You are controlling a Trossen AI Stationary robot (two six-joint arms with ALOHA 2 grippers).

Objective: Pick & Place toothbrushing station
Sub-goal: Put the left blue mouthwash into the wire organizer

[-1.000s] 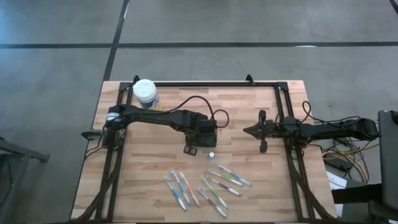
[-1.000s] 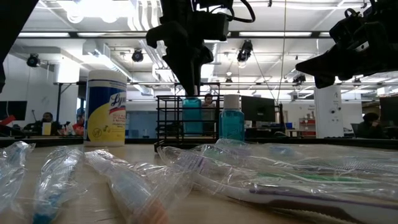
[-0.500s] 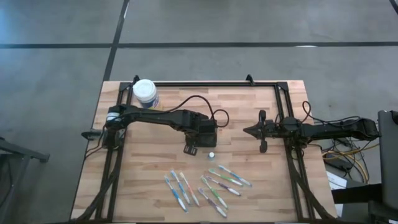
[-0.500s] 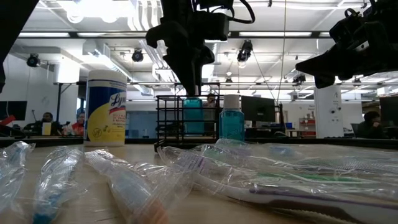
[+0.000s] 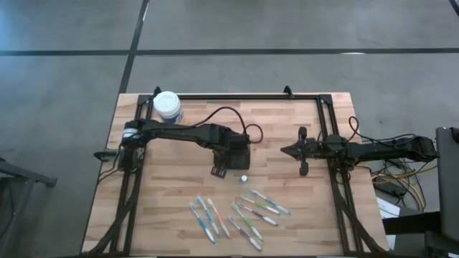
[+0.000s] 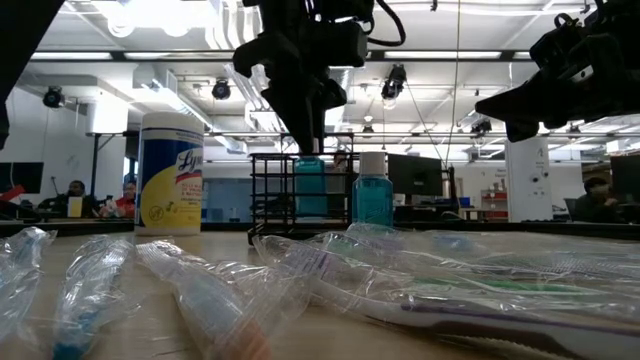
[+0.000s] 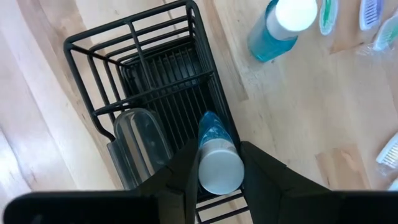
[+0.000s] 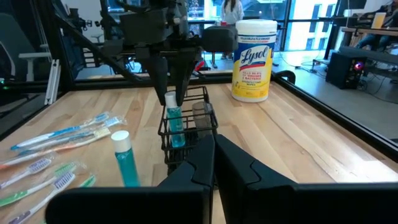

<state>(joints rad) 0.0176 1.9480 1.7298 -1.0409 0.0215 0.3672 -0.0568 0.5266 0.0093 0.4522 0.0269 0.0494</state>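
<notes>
A black wire-mesh toothbrushing station (image 7: pixel 155 93) stands near the worktop (image 5: pixel 172 193) centre. It looks light, rigid and open-sided — best taken by a rim bar. The left gripper (image 7: pixel 214 163) hangs over it, jaws pinching the white cap of a blue bottle (image 7: pixel 219 163) standing in one compartment. A second blue bottle (image 8: pixel 124 159) stands just beside the station, at about 5 o'clock from it in the overhead view. One wipes canister (image 5: pixel 167 105) sits at 10 o'clock. Wrapped toothbrushes (image 5: pixel 237 211) lie at 6 o'clock — perhaps eight. The right gripper (image 5: pixel 302 152) waits at 3 o'clock, jaws pressed together.
</notes>
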